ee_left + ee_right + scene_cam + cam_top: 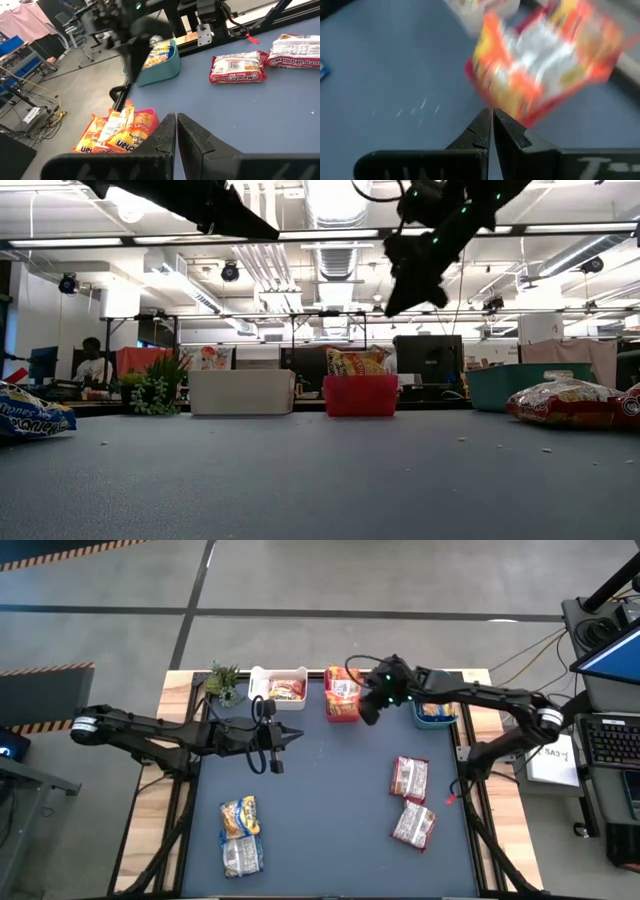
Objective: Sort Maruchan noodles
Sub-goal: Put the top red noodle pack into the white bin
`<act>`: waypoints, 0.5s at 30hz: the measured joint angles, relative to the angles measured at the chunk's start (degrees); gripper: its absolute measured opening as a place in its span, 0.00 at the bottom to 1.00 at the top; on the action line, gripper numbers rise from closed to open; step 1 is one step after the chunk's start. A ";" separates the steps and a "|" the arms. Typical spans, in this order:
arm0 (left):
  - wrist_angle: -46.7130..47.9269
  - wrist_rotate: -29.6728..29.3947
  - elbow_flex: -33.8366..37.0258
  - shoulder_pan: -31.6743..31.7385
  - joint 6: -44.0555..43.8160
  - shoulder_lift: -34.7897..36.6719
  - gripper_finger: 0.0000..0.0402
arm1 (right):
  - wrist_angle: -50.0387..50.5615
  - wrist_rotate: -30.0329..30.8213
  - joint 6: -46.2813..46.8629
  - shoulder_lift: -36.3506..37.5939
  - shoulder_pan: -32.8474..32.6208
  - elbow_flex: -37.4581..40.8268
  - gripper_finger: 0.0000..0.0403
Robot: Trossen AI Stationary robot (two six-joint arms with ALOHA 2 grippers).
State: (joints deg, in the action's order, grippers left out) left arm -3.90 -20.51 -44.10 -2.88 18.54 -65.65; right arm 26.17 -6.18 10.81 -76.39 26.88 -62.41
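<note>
From overhead the right gripper [372, 708] hangs just beside the pink bin [342, 712] at the far edge of the table [330, 790], while its own wrist camera shows what the top view cannot: its fingers [512, 131] pressed together with nothing between them, and the orange packets [545, 60] in that bin as a blur just beyond the tips. The left gripper [296, 736] waits just left of the middle of the mat, near the white bin [277, 676], and its wrist view shows its fingers [165, 132] likewise closed and empty, looking across at the orange packets [117, 135] standing up out of the pink bin [150, 118], the teal bin [167, 62] with a yellow packet inside, and the right arm crossing dark in front of them. The white bin holds a packet too, seen only from above. Still loose on the mat are two red-and-white packets [409, 778] on the right, one nearer than the other, and two more packets [240, 817] lying end to end near the left front. The level view catches these only at its edges: a blue one [30, 418] at left, a red one [565, 402] at right, with the three bins lined up along the far edge and a small green plant [223, 682] left of the white one. The mat is dark blue-grey over a pale wood top. Beyond it lie an open workshop with ceiling ducts and strip lights, desks with monitors, and a person [92, 362] seated far off at left.
</note>
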 joint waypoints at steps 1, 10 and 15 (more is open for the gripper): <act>0.01 0.02 0.00 0.01 -0.03 0.00 0.00 | 2.74 -0.14 1.87 0.93 -0.92 -0.01 0.03; 0.00 0.02 0.00 -0.01 -0.64 0.00 0.00 | 25.07 -1.84 18.74 0.97 -15.56 1.00 0.03; 0.00 0.02 0.00 -0.01 -1.06 0.00 0.00 | 37.82 -1.66 26.10 -2.61 -22.19 1.40 0.03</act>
State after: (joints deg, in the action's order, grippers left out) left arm -3.90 -20.49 -44.10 -2.90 17.47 -65.65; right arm 63.99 -7.83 36.91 -79.00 4.69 -61.00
